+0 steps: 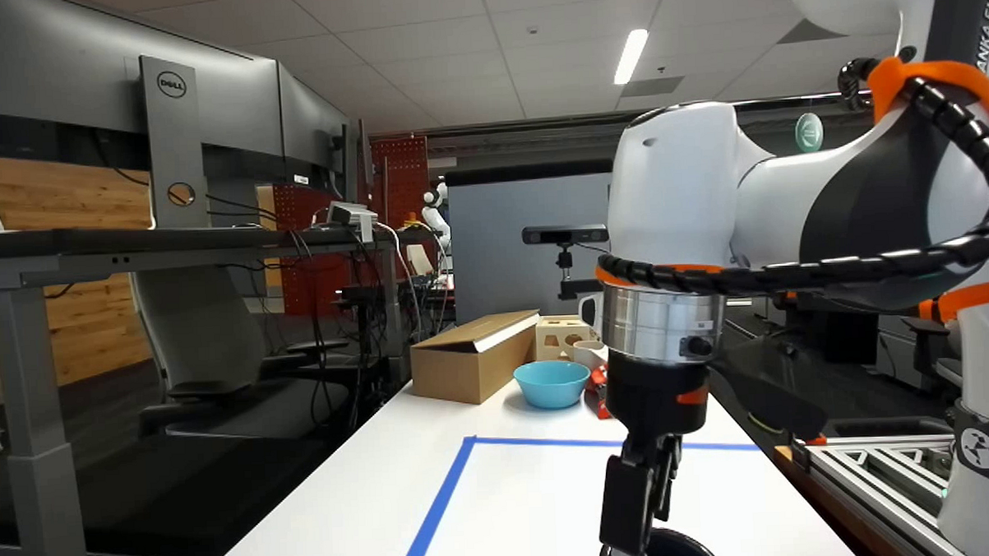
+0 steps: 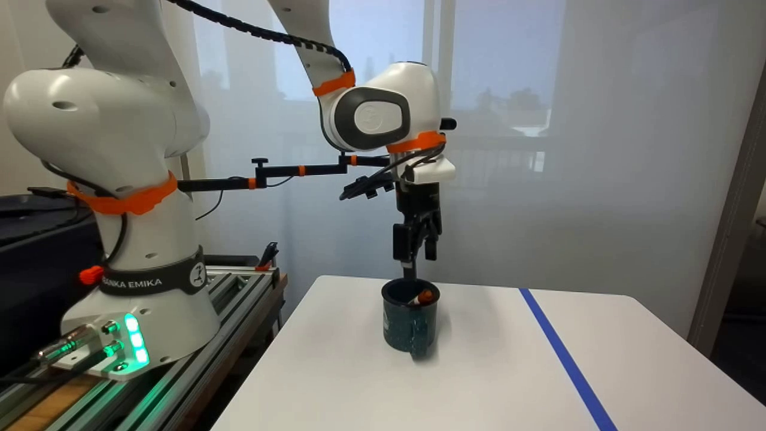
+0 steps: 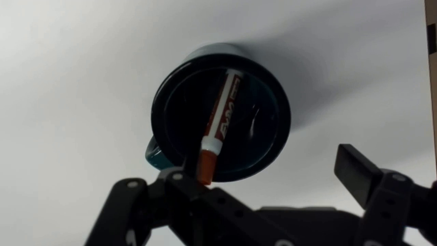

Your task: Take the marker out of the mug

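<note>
Nearest the wrist camera, my tool [image 3: 273,167] has its fingers [image 3: 177,182] spread wide and gripping nothing; the left-hand one in that view overlaps the edge of the mug [image 2: 402,326], which stands upright in an exterior view. I can't tell if that finger dips below the rim [image 3: 158,112], so I'd steer it gently. Just beyond it, on the left, the handle [image 3: 157,159] pokes out, and I'd keep off it: a nudge there could slide or turn the mug.

Next along comes the marker [image 3: 220,114], leaning inside the mug with its reddish-orange cap [image 3: 207,164] up at the rim, just beside that same finger; touching or apart, I can't say. That cap looks like my best hold. I'd shift the tool leftward until the cap sits midway, then close softly, since a slim round marker may well roll from an off-centre pinch.

Farthest right, the opposite finger hangs outside the mug's outline, over the worktop [image 3: 317,147]. Closing from here, it might knock the mug's wall, so I'd check its height first, then draw the marker out along its own slant
</note>
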Controlling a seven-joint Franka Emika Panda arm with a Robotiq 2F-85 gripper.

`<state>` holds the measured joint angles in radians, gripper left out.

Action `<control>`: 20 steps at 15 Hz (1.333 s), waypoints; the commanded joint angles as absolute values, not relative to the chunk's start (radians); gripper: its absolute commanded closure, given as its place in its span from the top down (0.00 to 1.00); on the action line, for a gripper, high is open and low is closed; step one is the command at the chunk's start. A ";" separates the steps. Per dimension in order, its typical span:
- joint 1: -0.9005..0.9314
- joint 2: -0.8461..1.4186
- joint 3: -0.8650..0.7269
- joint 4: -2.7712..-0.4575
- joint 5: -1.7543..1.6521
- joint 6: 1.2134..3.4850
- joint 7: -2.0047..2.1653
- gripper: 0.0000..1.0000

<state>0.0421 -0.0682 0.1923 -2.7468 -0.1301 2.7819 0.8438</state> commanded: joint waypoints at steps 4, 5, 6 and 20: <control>0.018 -0.080 0.154 -2.743 -0.205 2.781 0.961 0.73; 0.019 -0.079 0.152 -2.743 -0.207 2.781 0.966 0.67; 0.024 -0.079 0.152 -2.743 -0.202 2.780 0.968 0.56; 0.036 -0.033 0.144 -2.747 -0.217 2.785 1.021 0.51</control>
<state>0.0318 -0.0444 0.1546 -2.7466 -0.1821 2.7820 0.9733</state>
